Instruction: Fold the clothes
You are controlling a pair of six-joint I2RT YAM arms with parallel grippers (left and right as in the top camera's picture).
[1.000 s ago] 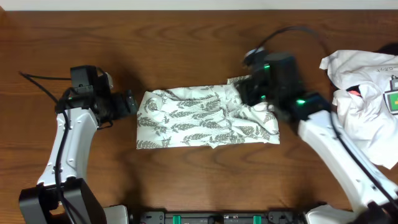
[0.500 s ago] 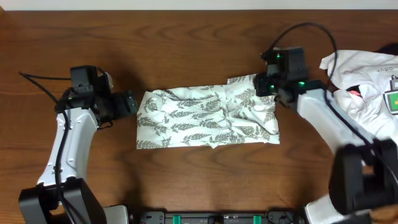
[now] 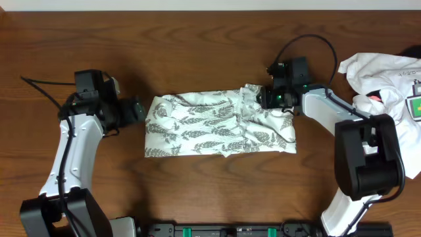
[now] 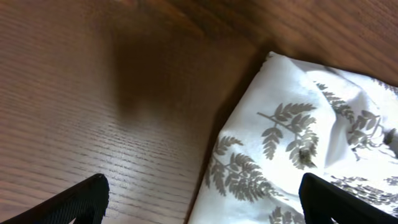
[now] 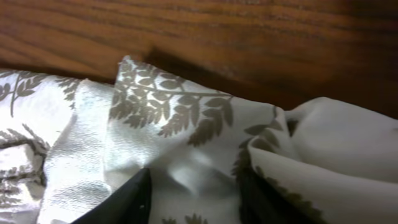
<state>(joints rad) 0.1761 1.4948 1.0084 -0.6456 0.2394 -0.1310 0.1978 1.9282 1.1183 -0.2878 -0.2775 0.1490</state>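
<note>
We have the fern-print cloth (image 3: 220, 125) lying half-folded at the middle of the table (image 3: 197, 39), with our right gripper (image 3: 265, 99) parted over a pinch of fabric at its far right corner, not yet visibly closed on it. Our left gripper (image 3: 140, 110) hangs wide open and empty just beside the cloth's left edge. We judge a corner grasp is not yet in hand; next the right fingers (image 5: 127, 199) must close before any lift.

The fern-print cloth (image 3: 219, 124) looks soft, matt and crumpled; the table (image 3: 197, 52) under it is smooth, grained brown wood.
</note>
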